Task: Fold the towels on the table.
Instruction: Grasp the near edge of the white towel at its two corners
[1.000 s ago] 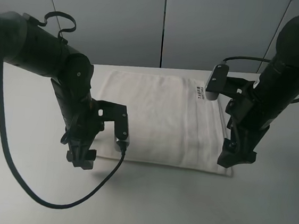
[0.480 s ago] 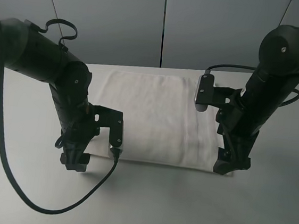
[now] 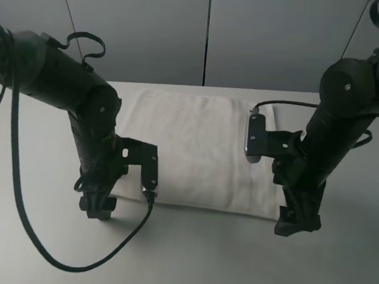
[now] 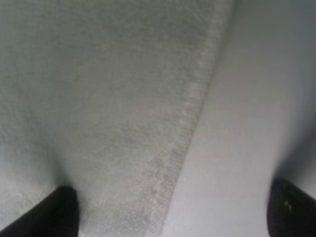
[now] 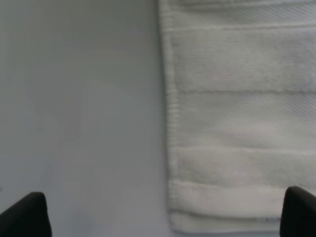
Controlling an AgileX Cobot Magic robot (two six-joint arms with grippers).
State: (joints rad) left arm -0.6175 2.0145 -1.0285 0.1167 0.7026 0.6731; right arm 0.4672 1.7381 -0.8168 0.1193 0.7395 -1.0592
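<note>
The white towel (image 3: 195,149) lies flat on the white table (image 3: 197,265). Its label does not show. My left gripper (image 3: 98,207) is down at the towel's near left corner. In the left wrist view my left gripper (image 4: 175,217) is open, its fingertips (image 4: 61,212) straddling the towel's edge (image 4: 192,113). My right gripper (image 3: 296,224) is coming down over the near right corner. In the right wrist view my right gripper (image 5: 163,217) is open above the banded corner of the towel (image 5: 237,123).
A black cable (image 3: 43,245) from the left arm loops over the table in front of the towel. A grey panelled wall (image 3: 208,29) stands behind the table's far edge. Bare tabletop shows beside the towel in both wrist views (image 4: 256,98) (image 5: 74,98).
My right gripper has moved nearer and down toward the towel's near right corner. My left gripper has shifted slightly at the near left corner. The right arm's camera now covers the label.
</note>
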